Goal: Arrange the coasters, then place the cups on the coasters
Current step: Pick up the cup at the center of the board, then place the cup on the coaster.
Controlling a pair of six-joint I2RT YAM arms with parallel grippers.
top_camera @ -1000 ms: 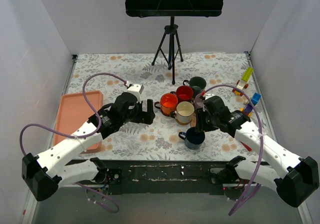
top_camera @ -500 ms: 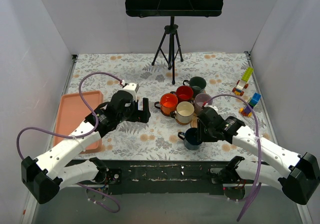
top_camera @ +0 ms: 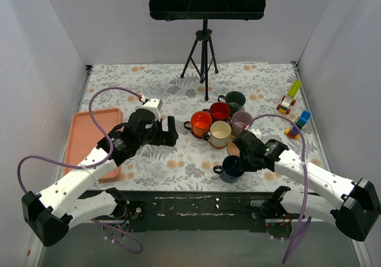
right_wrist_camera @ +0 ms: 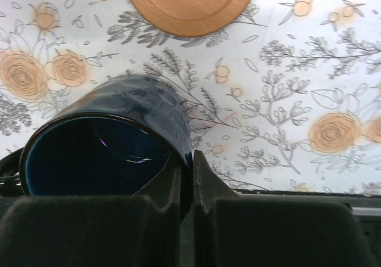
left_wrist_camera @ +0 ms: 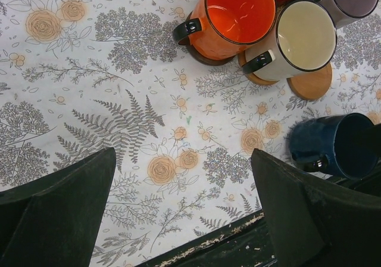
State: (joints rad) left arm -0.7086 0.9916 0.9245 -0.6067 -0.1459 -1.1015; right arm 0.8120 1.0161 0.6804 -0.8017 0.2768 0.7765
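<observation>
Gripping blue mug: my right pincer is clenched on the rim wall of the dark blue glazed ceramic mug, which sits tilted, left of my fingers.
Bare coaster: round orange-brown wooden disc, just ahead of my fingertips.
Other side: my left pincer is spread wide, holding nothing.
Doing it well: imo lift clear, level the mug, centre it over the disc before letting go.

Bright, even light; soft shadows
</observation>
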